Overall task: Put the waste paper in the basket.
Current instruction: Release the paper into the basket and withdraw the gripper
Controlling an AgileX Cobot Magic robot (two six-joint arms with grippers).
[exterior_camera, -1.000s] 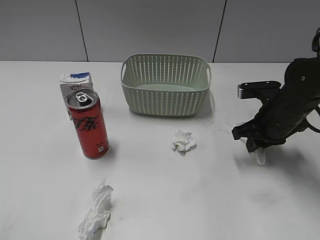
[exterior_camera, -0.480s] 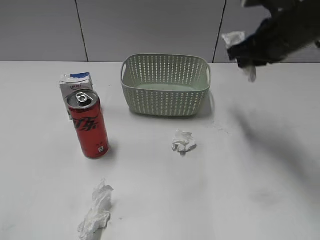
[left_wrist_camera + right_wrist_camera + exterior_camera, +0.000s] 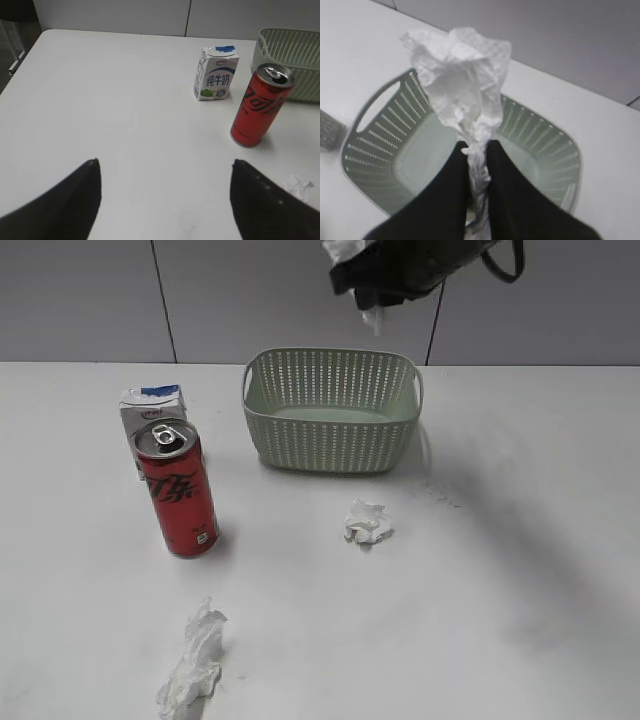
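Up above the basket (image 3: pixel 332 410), the right gripper (image 3: pixel 477 146) pinches a wad of waste paper (image 3: pixel 462 90) that is long rather than round; in the right wrist view its long axis runs away from the fingertips, with a narrow twisted end caught between them and the fuller crumpled end spreading out beyond. In the exterior view this wad (image 3: pixel 371 316) shows as white scraps at the dark gripper (image 3: pixel 372 302), one strip hanging down over the basket's far rim, clear of it. The jaws are drawn nearly together, with only the thin neck of paper between them. Below the wad in the right wrist view, the pale green basket (image 3: pixel 380 150) lies open, and what shows of its floor is bare. Two more wads lie on the white table (image 3: pixel 520 570): a small rounded one (image 3: pixel 367 522) in front of the basket, near it but apart, and a longer one (image 3: pixel 192 660) toward the near edge, its length running roughly front to back. A red can (image 3: pixel 178 490) stands upright left of the basket, with a white-and-blue carton (image 3: pixel 150 410) just behind it. The left gripper (image 3: pixel 165 200) hangs over bare table with its jaws wide apart, holding nothing; the can (image 3: pixel 259 107) and carton (image 3: pixel 216 73) stand ahead of it to the right.
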